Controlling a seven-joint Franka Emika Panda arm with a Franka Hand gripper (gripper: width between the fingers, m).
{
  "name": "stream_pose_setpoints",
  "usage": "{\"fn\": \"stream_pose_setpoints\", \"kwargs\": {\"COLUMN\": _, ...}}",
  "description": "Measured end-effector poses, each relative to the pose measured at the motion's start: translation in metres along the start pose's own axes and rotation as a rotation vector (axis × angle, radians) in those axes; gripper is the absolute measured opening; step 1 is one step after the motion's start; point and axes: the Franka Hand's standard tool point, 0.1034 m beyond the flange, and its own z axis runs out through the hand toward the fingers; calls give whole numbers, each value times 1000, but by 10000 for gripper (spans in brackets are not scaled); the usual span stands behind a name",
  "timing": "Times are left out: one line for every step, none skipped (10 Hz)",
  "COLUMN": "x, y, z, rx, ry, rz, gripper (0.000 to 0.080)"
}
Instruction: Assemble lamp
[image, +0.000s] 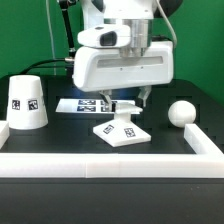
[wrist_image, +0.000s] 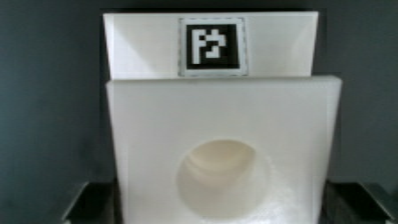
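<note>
While the big white arm hangs over the middle of the dark table, everything else just sits around it. A white rail runs along the front edge and up both sides. Next biggest is the lamp shade – standing narrow end up on the exterior view's left, tag facing the camera, well apart from the rest. The marker board lies flat behind the arm.

The lamp base is near the centre, right under the gripper. The wrist view shows its tag and oval socket.

The gripper's fingers are spread wide with the base between them – whether the pads touch it, or grip it, is hard to tell. The bulb rests on the exterior view's right, apart from the base.
</note>
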Motion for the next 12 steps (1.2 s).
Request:
{"fn": "stream_pose_setpoints", "kwargs": {"x": 9, "y": -3, "z": 0, "rx": -2, "ry": 15, "rz": -10, "gripper": 534}}
{"fn": "stream_pose_setpoints", "kwargs": {"x": 19, "y": -6, "z": 1, "rx": -3, "ry": 28, "rz": -16, "gripper": 534}}
{"fn": "stream_pose_setpoints", "kwargs": {"x": 35, "y": -8, "z": 1, "rx": -11, "ry": 60, "rz": -36, "gripper": 534}}
{"fn": "stream_pose_setpoints", "kwargs": {"x": 44, "y": -7, "z": 1, "rx": -22, "ry": 98, "rz": -73, "gripper": 534}}
{"fn": "stream_pose_setpoints", "kwargs": {"x": 44, "y": -7, "z": 1, "rx": -23, "ry": 100, "rz": -73, "gripper": 534}}
{"fn": "stream_pose_setpoints", "kwargs": {"x": 44, "y": -7, "z": 1, "rx": -24, "ry": 101, "rz": -74, "gripper": 534}}
{"fn": "stream_pose_setpoints", "kwargs": {"x": 44, "y": -7, "z": 1, "rx": -24, "ry": 101, "rz": -74, "gripper": 534}}
{"fn": "stream_pose_setpoints", "kwargs": {"x": 44, "y": -7, "z": 1, "rx": -23, "ry": 100, "rz": -74, "gripper": 534}}
{"fn": "stream_pose_setpoints", "kwargs": {"x": 45, "y": -10, "z": 1, "rx": -21, "ry": 103, "rz": -29, "gripper": 534}}
{"fn": "stream_pose_setpoints", "kwargs": {"x": 48, "y": -18, "z": 2, "rx": -16, "ry": 111, "rz": 58, "gripper": 534}}
{"fn": "stream_pose_setpoints", "kwargs": {"x": 56, "y": -25, "z": 2, "rx": -11, "ry": 115, "rz": 103, "gripper": 534}}
{"fn": "stream_pose_setpoints", "kwargs": {"x": 69, "y": -27, "z": 3, "rx": -7, "ry": 127, "rz": 143, "gripper": 534}}
